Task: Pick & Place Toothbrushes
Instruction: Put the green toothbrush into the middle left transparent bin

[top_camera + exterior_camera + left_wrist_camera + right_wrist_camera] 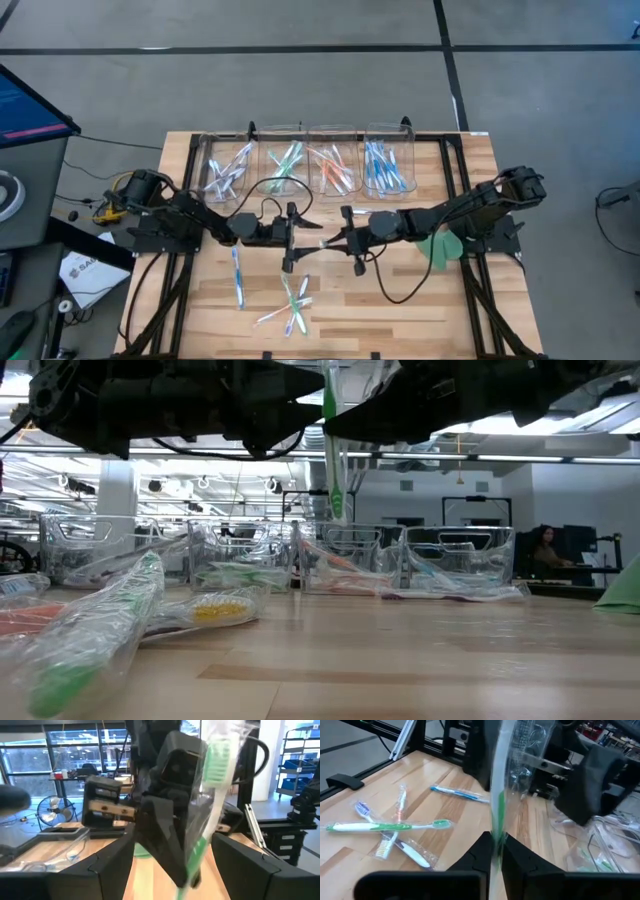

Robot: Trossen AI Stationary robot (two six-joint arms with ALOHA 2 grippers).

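A green toothbrush (216, 765) in a clear wrapper stands upright in the air over the table's middle, bristles up. My right gripper (495, 849) (332, 243) is shut on it. My left gripper (175, 867) (298, 238) faces it from the left, open wide, its fingers standing on either side of the right gripper's fingers and the brush without touching. Loose wrapped toothbrushes lie flat on the near table: a blue one (237, 275) and a small heap (292, 306). In the low view the held toothbrush (335, 460) hangs clear of the wood. My right gripper pinches the green toothbrush's handle (496, 815), through its clear wrapper, between the two fingers (167, 845). The fingers come level from the table's right and lie across the handle. The brush is lifted clear and stands nearly upright, its head (218, 757) above the fingers.
Four clear bins (228, 165) (285, 163) (335, 165) (390, 165) with sorted toothbrushes stand along the far edge. A green leaf-shaped piece (441, 248) stands up from the table under the right arm. Bare wood lies at the near right (420, 300). A person sits far off in the room (547, 548).
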